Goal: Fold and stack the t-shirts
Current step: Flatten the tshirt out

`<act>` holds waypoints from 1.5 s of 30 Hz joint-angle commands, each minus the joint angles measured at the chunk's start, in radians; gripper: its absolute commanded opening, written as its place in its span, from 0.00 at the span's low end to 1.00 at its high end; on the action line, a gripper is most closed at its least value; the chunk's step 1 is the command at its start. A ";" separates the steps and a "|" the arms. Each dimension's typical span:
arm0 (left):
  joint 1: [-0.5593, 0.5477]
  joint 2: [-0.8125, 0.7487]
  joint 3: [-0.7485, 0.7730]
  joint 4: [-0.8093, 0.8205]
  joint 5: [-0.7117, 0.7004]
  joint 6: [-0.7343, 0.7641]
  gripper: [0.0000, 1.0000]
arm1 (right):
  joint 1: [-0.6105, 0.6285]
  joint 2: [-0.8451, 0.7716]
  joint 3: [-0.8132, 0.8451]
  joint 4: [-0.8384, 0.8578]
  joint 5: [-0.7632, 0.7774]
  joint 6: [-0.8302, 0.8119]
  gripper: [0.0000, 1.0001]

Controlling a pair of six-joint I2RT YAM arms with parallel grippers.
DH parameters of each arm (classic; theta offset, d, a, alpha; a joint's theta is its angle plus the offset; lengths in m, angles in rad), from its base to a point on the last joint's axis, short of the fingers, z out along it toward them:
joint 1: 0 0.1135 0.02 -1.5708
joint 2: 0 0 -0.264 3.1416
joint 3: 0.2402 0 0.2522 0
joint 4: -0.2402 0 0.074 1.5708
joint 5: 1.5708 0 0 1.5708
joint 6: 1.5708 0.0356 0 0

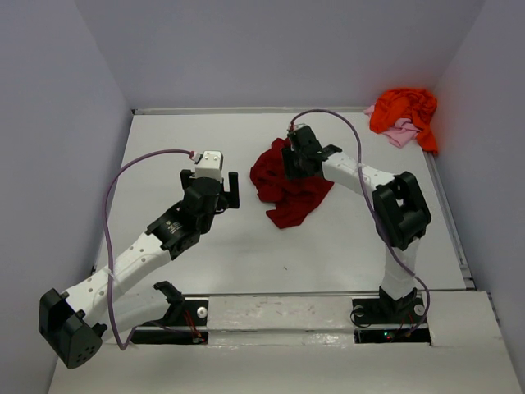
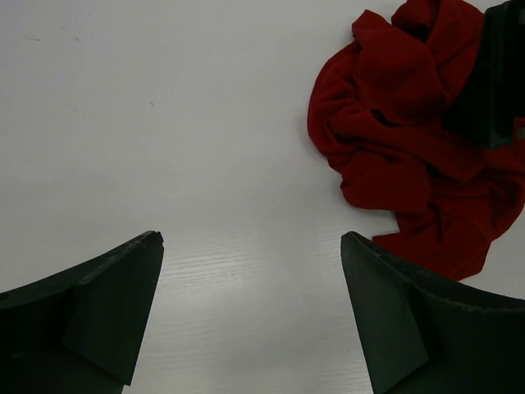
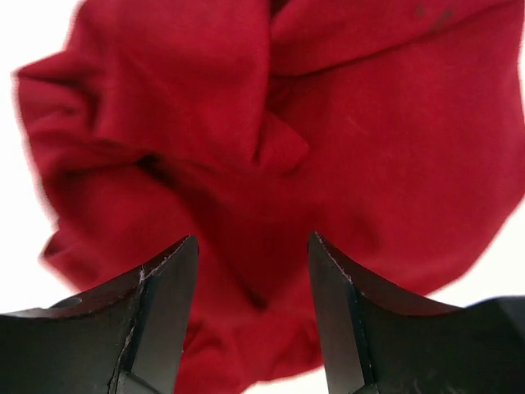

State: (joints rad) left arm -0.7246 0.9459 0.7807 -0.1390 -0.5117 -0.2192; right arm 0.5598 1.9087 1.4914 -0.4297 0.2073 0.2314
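Right gripper (image 3: 253, 242) jaws parted over crumpled dark red t-shirt (image 3: 246, 123) at frame centre (contact with cloth unclear), nothing clamped, left gripper (image 2: 250, 238) spread wide above table (image 2: 164, 123), holding nothing

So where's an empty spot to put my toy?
Bare table runs along the far left, between the wall and the crimson t-shirt, and on that shirt's near side, between the left arm and right arm. Crowded: the far right corner, where the orange t-shirt and the pink one are heaped.
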 commanded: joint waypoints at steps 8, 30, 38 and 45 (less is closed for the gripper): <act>-0.001 -0.001 0.022 0.016 0.002 0.001 0.99 | -0.081 0.157 0.104 0.123 -0.005 -0.037 0.61; -0.001 -0.002 0.022 0.016 -0.005 0.004 0.99 | -0.081 0.173 0.176 0.108 -0.177 -0.063 0.59; -0.001 -0.002 0.022 0.015 -0.008 0.004 0.99 | -0.081 0.205 0.201 0.108 -0.200 -0.064 0.58; -0.001 0.004 0.023 0.015 -0.004 0.004 0.99 | -0.081 0.190 0.202 0.092 -0.198 -0.081 0.58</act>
State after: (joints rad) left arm -0.7246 0.9470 0.7803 -0.1394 -0.5079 -0.2192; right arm 0.4744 2.1017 1.6489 -0.3573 0.0242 0.1745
